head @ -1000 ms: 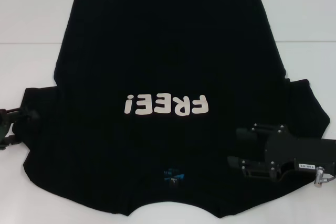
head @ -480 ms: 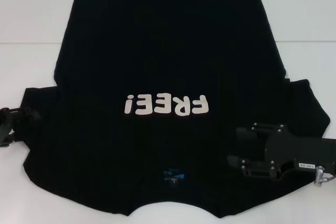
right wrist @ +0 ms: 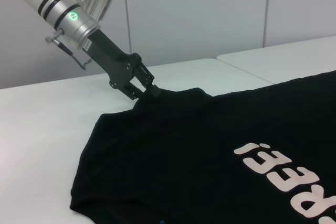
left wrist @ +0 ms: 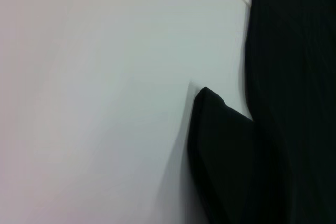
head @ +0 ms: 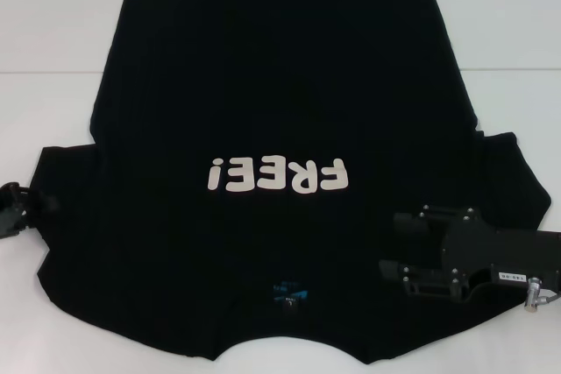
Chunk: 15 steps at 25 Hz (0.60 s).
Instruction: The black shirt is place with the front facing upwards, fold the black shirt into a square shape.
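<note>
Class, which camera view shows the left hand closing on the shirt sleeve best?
The right wrist view: the left hand is closing on the black shirt at its sleeve edge. The head view shows only part of that hand at the frame edge. The left wrist view shows only cloth and white table.

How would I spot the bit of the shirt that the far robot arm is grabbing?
Start at the black shirt spread over the white table, cream "FREE!" lettering at its middle. Follow it out to the sleeve on the robot's left side. The sleeve tip is between the left gripper's closing fingers, unlike the flat cloth around it.
</note>
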Each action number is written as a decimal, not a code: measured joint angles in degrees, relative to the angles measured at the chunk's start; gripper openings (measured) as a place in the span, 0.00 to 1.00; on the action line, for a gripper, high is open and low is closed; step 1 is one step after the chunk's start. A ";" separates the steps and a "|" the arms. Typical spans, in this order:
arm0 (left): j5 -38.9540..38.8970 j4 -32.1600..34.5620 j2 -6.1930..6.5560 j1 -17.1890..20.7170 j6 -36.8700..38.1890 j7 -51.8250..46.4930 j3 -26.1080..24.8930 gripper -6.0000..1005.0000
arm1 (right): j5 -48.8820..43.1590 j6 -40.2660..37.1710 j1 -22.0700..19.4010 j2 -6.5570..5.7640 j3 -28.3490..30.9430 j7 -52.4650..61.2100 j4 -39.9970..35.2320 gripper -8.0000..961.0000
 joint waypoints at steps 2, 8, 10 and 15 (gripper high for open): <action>-0.07 0.02 0.00 0.00 -0.01 0.32 -0.12 0.44 | 0.00 -0.01 0.00 0.00 -0.02 0.00 0.00 0.78; -0.42 0.07 -0.04 0.02 -0.05 0.75 -0.13 0.16 | 0.00 -0.01 0.00 0.00 -0.03 0.00 -0.02 0.78; -0.41 0.08 -0.05 0.04 -0.05 0.80 -0.05 0.12 | 0.00 -0.01 0.03 0.00 0.03 0.00 -0.04 0.78; -0.44 -0.01 -0.17 0.08 -0.20 1.32 -0.29 0.03 | 0.00 -0.01 0.14 0.00 0.06 0.00 -0.02 0.78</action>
